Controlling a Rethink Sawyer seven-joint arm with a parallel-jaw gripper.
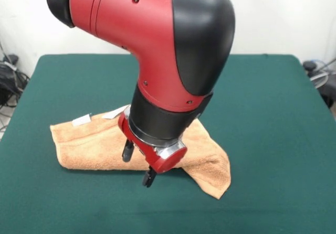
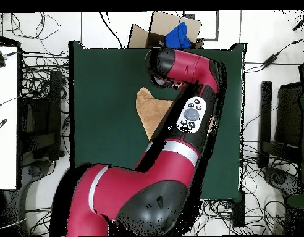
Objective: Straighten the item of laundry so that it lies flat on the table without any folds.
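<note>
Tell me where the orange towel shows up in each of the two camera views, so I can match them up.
Front view: the towel lies left of centre on the green table, folded, partly behind the gripper.
Overhead view: the towel sits near the middle of the table, mostly covered by the red arm.
Shared landmark: the towel's pointed corner, at lower right in the front view and at upper left in the overhead view.

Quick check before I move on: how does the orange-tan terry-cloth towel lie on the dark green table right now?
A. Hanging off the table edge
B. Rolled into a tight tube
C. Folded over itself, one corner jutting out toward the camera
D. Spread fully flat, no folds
C: in the front view the orange-tan terry-cloth towel lies doubled on the dark green table, one corner pointing forward beside the gripper.
</note>
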